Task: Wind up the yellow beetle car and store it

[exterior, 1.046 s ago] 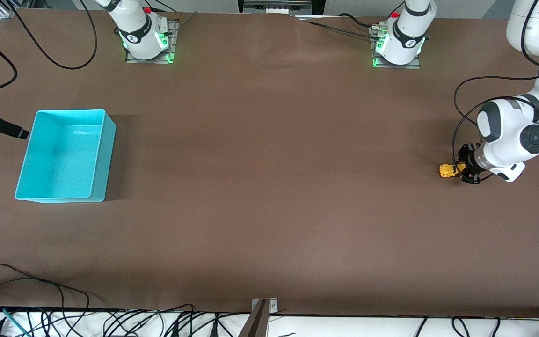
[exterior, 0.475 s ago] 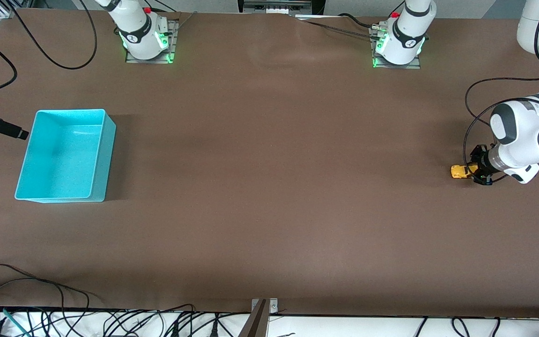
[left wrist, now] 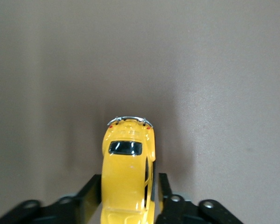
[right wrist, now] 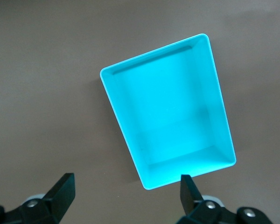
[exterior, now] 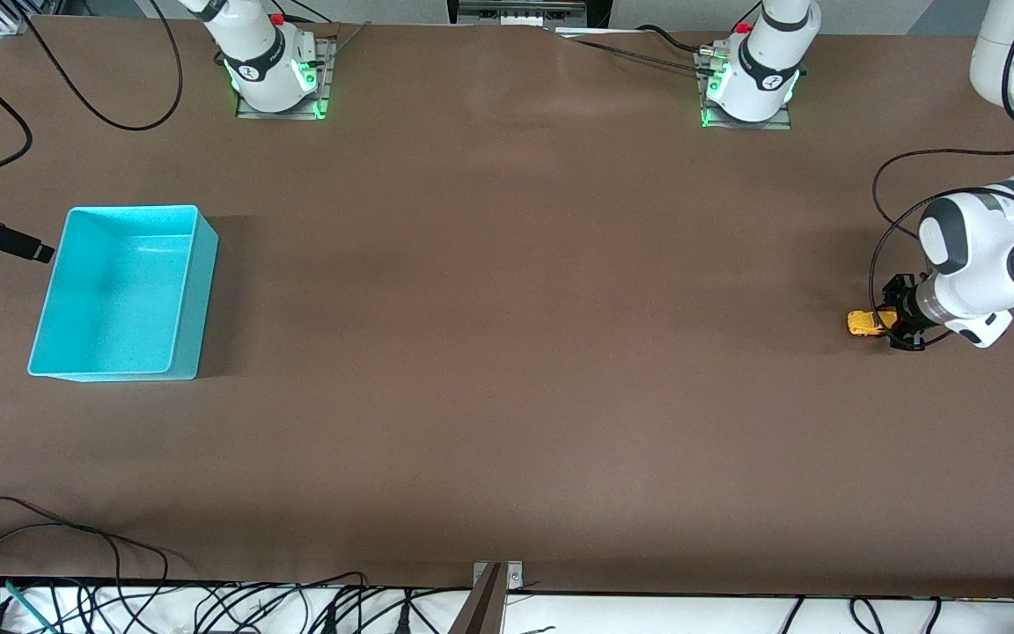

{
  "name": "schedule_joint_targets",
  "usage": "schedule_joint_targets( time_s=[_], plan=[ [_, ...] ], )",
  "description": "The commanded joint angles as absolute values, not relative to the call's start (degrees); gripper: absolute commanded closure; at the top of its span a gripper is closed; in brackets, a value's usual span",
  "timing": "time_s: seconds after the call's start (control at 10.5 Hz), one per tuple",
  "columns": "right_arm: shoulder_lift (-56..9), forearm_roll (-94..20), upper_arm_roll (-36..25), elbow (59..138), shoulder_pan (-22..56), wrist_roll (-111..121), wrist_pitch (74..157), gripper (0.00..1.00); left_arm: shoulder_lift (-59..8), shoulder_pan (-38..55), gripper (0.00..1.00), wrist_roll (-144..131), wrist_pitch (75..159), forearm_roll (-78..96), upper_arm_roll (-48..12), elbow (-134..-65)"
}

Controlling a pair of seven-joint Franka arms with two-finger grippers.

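The yellow beetle car (exterior: 863,323) sits on the brown table at the left arm's end. My left gripper (exterior: 892,324) is low over the table and opening at the car's sides. In the left wrist view the car (left wrist: 127,163) lies between the black fingers (left wrist: 91,189) of the left gripper (left wrist: 129,181), its chrome bumper pointing away. The turquoise bin (exterior: 122,292) stands empty at the right arm's end. My right gripper (right wrist: 127,181) is open and empty, held high beside the bin (right wrist: 170,116). It shows in the front view (exterior: 36,250) at the bin's edge.
Both arm bases (exterior: 274,66) (exterior: 749,75) stand along the table's edge farthest from the front camera. Cables (exterior: 76,563) lie along the edge nearest to that camera. A wide stretch of bare brown table (exterior: 516,308) lies between the car and the bin.
My left gripper has dragged the car a short way along the table toward the left arm's end, then nearly stopped. The right arm and the bin have not moved.
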State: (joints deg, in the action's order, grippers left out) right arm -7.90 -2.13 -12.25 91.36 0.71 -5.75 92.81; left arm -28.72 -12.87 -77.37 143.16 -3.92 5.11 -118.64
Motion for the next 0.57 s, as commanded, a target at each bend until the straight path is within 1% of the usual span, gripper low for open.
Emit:
schedule_joint_targets(
  time_s=[0.0, 0.1, 0.38, 0.48],
  plan=[
    [-7.47, -3.43, -12.22, 91.93, 0.26, -6.06, 93.25, 0.0, -32.61, -12.83, 0.1, -79.45, 145.2, -5.1, 4.92, -115.4],
    [-7.47, -3.34, -12.13, 91.93, 0.26, -6.06, 93.16, 0.0, -32.52, -12.83, 0.06, -79.45, 145.11, -5.1, 4.92, -115.05],
    [-7.73, -3.34, -12.22, 91.93, 0.09, -6.15, 92.9, 0.0, -31.21, -12.92, 0.06, -79.1, 144.49, -5.19, 5.01, -114.79],
    [-7.73, -3.34, -12.39, 91.93, -0.17, -6.15, 92.81, 0.0, -30.07, -12.83, 0.06, -78.93, 142.14, -5.19, 5.01, -114.87]
  ],
)
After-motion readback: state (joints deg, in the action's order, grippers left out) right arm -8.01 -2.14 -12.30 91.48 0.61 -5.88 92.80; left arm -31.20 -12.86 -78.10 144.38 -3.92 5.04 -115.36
